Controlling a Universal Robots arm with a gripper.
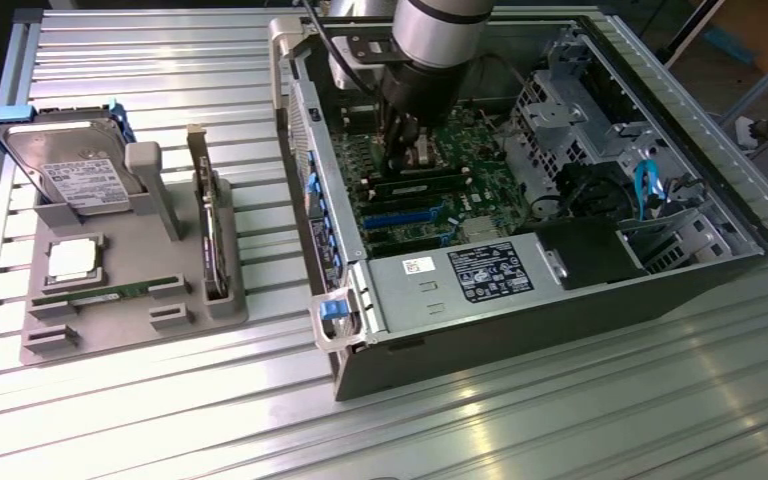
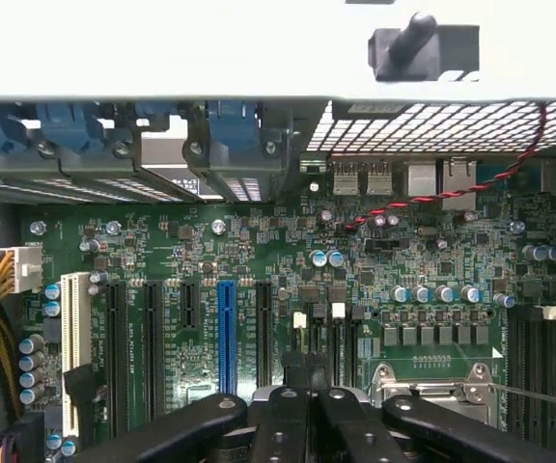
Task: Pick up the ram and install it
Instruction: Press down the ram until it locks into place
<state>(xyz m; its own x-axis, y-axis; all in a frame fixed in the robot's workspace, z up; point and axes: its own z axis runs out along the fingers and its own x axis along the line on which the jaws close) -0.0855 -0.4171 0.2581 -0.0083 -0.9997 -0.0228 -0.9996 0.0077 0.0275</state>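
A long green ram stick lies flat near the front of the grey holder tray at the exterior view's left. My gripper is far from it, lowered into the open computer case over the green motherboard. In the wrist view the gripper is shut, its dark fingers pressed together just above the motherboard near the expansion slots. I see nothing held between them. Black memory slots run along the board's edge.
The tray also carries a silver hard drive standing upright, a square silver processor and a dark card on edge. Inside the case are a labelled power supply, drive cages and cables. Everything rests on a ribbed metal table.
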